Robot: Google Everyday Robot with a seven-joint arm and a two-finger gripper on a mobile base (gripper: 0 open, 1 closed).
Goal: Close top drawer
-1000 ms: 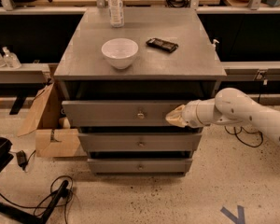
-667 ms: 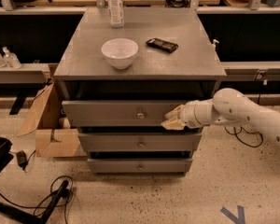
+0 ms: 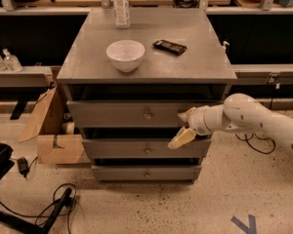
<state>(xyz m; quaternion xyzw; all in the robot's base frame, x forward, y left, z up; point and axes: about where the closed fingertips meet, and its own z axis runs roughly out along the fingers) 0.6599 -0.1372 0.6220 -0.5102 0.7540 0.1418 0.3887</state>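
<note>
The grey cabinet [image 3: 146, 33] has three drawers. The top drawer [image 3: 112, 114], with a small round knob [image 3: 147, 115] at the centre of its front, stands out a little from the cabinet, with a dark gap above it. My gripper [image 3: 178, 129] is on a white arm coming in from the right. It is at the right part of the top drawer's front, right of the knob. Its tan fingers are spread apart, the upper one [image 3: 187, 115] against the drawer front and the lower one [image 3: 181, 137] pointing down-left over the gap below. It holds nothing.
A white bowl [image 3: 125, 54], a clear bottle [image 3: 120, 4] and a black flat object [image 3: 169, 46] stand on the cabinet top. An open cardboard box [image 3: 53, 135] sits left of the cabinet. Cables [image 3: 58, 204] lie on the floor at front left. Dark shelving runs behind.
My gripper has stayed at the right part of the top drawer's front, barely shifting. Its lower finger now points further down. The drawer has moved in a little.
</note>
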